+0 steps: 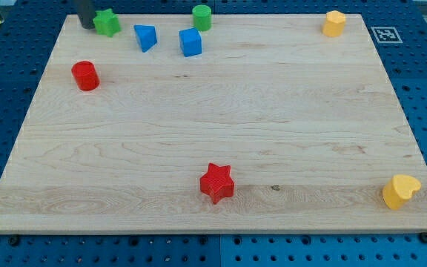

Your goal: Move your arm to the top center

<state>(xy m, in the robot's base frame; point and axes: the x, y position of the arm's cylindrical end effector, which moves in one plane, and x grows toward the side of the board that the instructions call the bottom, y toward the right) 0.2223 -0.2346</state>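
My rod comes in from the view's top left, and my tip (87, 26) rests on the wooden board (221, 126) at its top-left corner. It sits just left of a green star block (107, 22), close to or touching it. To the right along the top edge lie a blue triangular block (145, 37), a blue cube (190, 42) and a green cylinder (202, 17). The top center of the board lies near the green cylinder, well to the right of my tip.
A red cylinder (85, 76) stands at the left below my tip. A red star (216, 182) lies at the bottom center. A yellow block (334, 23) sits at the top right, a yellow heart (400, 191) at the bottom right.
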